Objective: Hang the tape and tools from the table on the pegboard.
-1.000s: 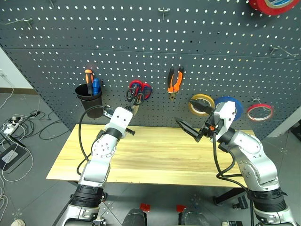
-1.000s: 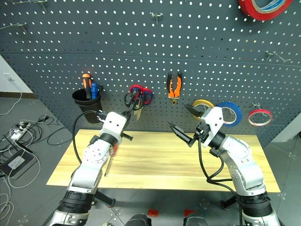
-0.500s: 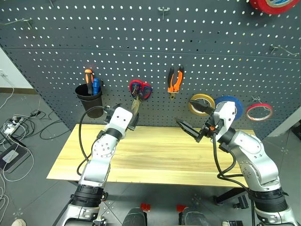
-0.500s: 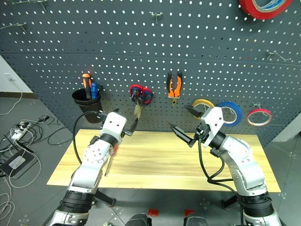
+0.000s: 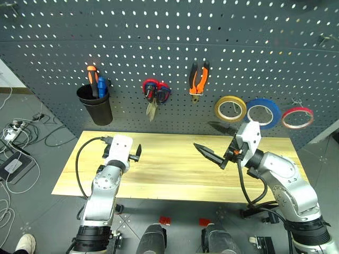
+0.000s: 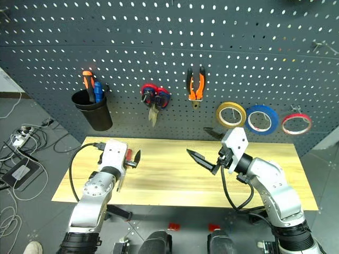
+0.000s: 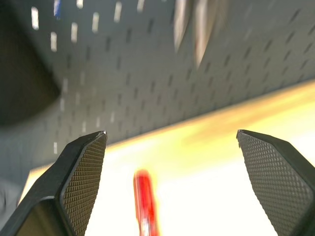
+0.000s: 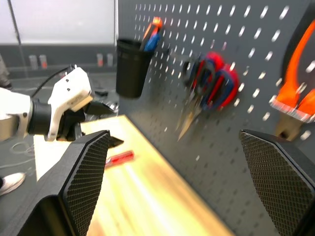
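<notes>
one red-handled screwdriver lies on the table.

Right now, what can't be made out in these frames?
- Red-handled screwdriver on the table: head views, the left gripper hides most of it; left wrist view, blurred and cut off by the edge.
- Black-handled scissors: overlapped with the red-handled scissors, handles hard to separate.
- Right wrist view: pliers cut off by the edge.
</notes>
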Motion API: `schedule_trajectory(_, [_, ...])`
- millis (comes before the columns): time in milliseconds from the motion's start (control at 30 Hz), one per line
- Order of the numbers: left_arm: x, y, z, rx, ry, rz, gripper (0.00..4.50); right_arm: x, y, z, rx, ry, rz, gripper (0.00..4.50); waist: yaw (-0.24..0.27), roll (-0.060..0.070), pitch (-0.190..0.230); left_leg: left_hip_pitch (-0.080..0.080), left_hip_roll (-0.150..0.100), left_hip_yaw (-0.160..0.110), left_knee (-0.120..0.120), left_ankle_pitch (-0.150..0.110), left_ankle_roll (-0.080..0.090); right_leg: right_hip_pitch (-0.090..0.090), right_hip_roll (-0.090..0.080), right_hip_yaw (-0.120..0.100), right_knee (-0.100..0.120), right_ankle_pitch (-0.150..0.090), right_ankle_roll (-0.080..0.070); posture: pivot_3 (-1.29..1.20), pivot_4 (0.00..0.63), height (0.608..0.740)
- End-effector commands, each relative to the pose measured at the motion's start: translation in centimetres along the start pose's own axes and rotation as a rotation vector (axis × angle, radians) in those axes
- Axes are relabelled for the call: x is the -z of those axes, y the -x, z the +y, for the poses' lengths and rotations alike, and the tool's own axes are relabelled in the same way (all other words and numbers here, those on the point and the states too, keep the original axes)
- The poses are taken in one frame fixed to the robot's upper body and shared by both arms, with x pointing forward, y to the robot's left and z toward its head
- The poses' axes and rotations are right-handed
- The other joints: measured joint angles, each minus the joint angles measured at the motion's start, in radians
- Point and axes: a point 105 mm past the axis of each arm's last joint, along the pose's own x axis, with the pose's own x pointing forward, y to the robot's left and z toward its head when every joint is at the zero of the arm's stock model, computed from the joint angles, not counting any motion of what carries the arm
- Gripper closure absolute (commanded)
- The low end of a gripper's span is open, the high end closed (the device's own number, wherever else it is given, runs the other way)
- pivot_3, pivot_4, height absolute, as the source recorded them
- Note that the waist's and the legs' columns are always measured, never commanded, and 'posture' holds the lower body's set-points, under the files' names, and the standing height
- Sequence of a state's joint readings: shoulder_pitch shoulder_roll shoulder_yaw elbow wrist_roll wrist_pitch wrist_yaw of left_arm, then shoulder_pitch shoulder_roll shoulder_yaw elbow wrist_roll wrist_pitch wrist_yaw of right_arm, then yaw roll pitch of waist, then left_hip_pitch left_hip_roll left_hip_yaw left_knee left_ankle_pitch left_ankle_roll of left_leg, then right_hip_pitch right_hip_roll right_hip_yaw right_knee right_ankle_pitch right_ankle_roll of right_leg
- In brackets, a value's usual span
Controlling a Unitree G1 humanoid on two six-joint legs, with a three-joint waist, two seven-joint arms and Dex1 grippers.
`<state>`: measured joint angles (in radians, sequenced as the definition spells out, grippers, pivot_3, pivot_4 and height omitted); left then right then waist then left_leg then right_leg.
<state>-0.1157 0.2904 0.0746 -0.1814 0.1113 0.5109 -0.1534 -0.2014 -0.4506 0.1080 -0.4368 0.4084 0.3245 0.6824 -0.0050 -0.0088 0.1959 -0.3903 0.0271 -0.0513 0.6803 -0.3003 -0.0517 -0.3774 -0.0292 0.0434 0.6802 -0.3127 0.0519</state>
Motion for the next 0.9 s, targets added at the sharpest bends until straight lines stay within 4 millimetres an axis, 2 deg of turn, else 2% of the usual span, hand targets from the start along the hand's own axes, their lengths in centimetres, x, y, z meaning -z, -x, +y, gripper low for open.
schedule_trajectory(33, [-0.6, -0.2, 2.2, -0.034, 0.021, 0.033, 0.05, -1.2, -1.1, 0.9, -0.029, 0.007, -0.026, 0.0, -0.001, -0.001, 0.026, 0.0, 0.0, 0.0, 0.0, 0.0, 0.0, 0.0, 0.0, 0.0, 0.0, 0.0, 0.0, 0.04, 0.324, 0.74])
schedule_trajectory(267, [-0.3, -1.5, 5.2, -0.058, 0.104, 0.148, 0.05, -1.8, -3.0, 2.1, -0.066, -0.012, -0.033, 0.0, -0.002, -0.005, 0.094, -0.006, 0.001, -0.002, 0.001, 0.0, 0.0, -0.007, 0.001, -0.002, 0.002, 0.0, 0.0, 0.05, 0.39, 0.74])
schedule_trajectory(467, [-1.0, -2.6, 6.7, -0.039, 0.117, 0.184, 0.05, -1.9, -3.3, 2.2, -0.071, -0.002, -0.02, 0.0, -0.002, -0.012, 0.148, -0.01, 0.001, -0.002, 0.003, 0.001, -0.001, -0.012, 0.001, -0.001, 0.009, 0.0, 0.0, 0.04, 0.434, 0.74])
schedule_trajectory(700, [-1.6, -4.5, 7.0, 0.037, 0.107, 0.206, 0.05, -1.2, -3.9, 2.5, -0.077, 0.031, 0.025, 0.0, -0.004, -0.013, 0.198, -0.011, 0.002, 0.0, 0.003, 0.003, -0.004, -0.017, 0.001, -0.001, 0.013, 0.0, 0.0, 0.02, 0.479, 0.74])
schedule_trajectory(900, [-1.9, -5.7, 7.4, 0.047, 0.088, 0.207, 0.05, -0.8, -4.0, 2.2, -0.075, 0.037, 0.046, 0.0, -0.004, -0.016, 0.226, -0.028, 0.003, 0.0, 0.015, 0.006, -0.01, -0.036, 0.002, -0.002, 0.025, 0.0, 0.0, 0.01, 0.508, 0.74])
